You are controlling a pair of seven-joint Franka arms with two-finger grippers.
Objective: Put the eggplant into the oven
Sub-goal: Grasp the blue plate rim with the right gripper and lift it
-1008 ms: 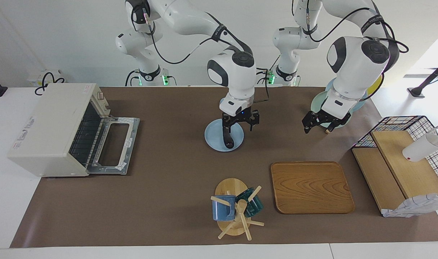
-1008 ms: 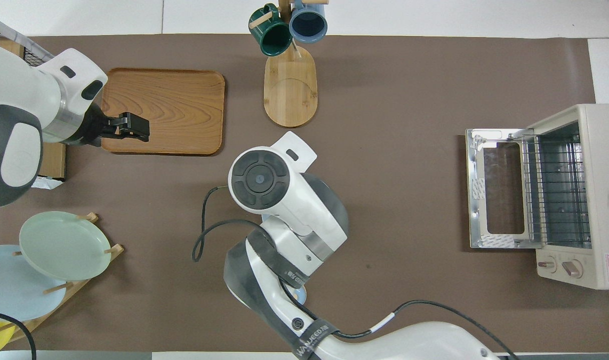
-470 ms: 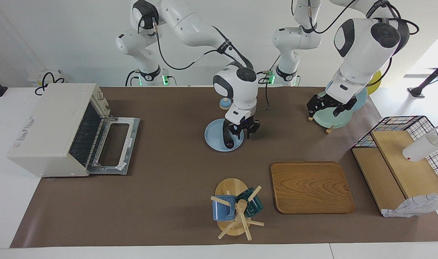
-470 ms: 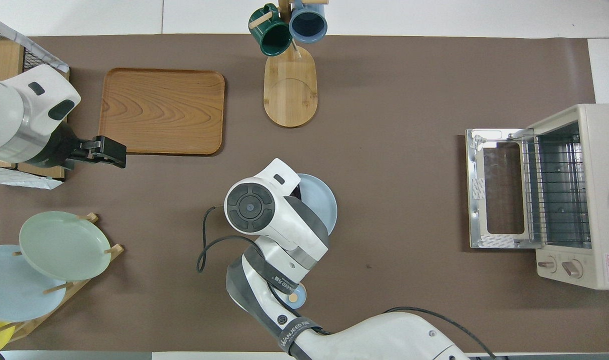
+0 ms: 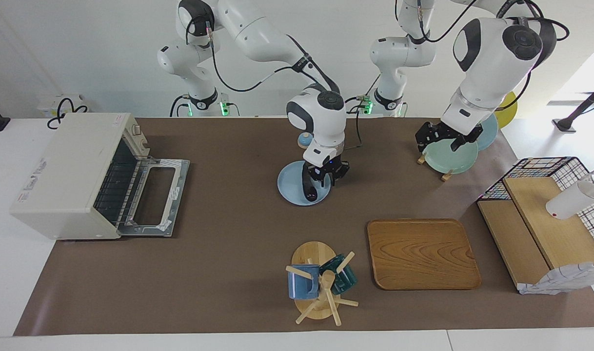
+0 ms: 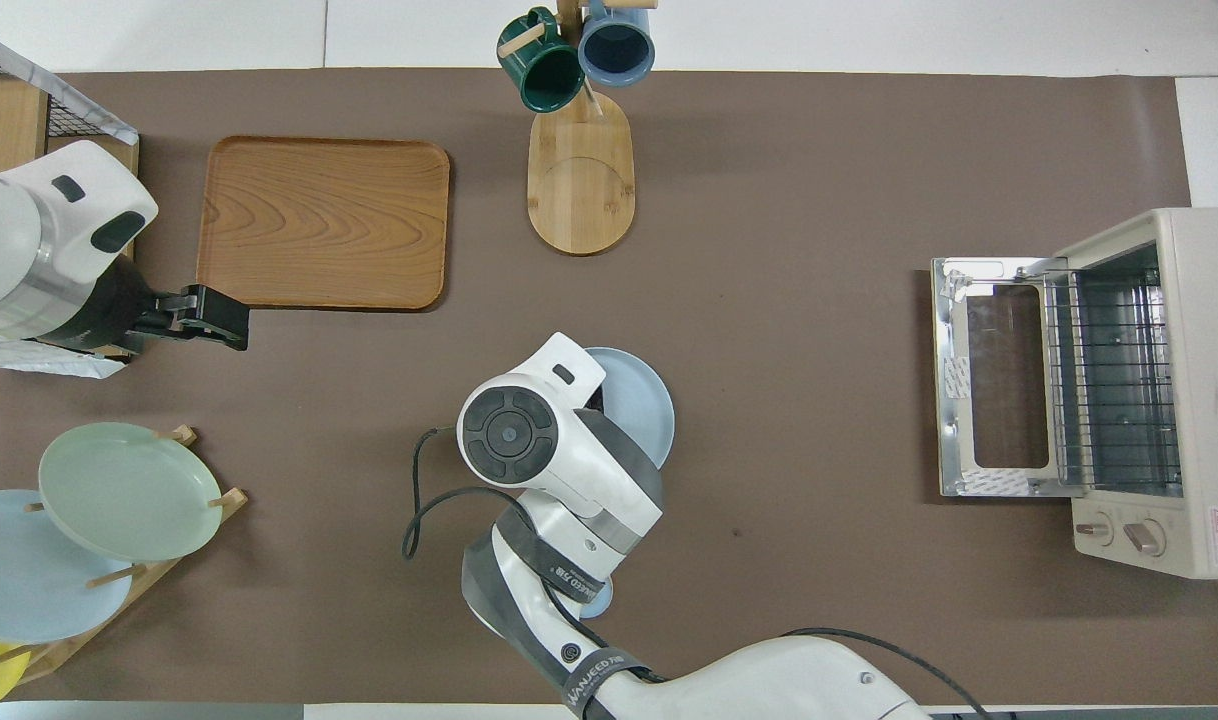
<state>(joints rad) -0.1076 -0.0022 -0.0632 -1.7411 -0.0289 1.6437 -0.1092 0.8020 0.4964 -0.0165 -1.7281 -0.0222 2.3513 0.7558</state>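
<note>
Facing view: right gripper (image 5: 320, 176) down on eggplant (image 5: 306, 186), fingers closed round it, on blue plate (image 5: 289, 187) mid-table. Left gripper (image 5: 441, 138) spread wide over plate rack (image 5: 445, 173). Oven (image 5: 72, 175) door open.

Overhead view: eggplant hidden under right arm; plate (image 6: 644, 410) rim shows.

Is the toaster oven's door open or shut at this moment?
Open. The toaster oven has its glass door folded down flat onto the table in front of it, and the wire rack inside is exposed with nothing on it.
</note>
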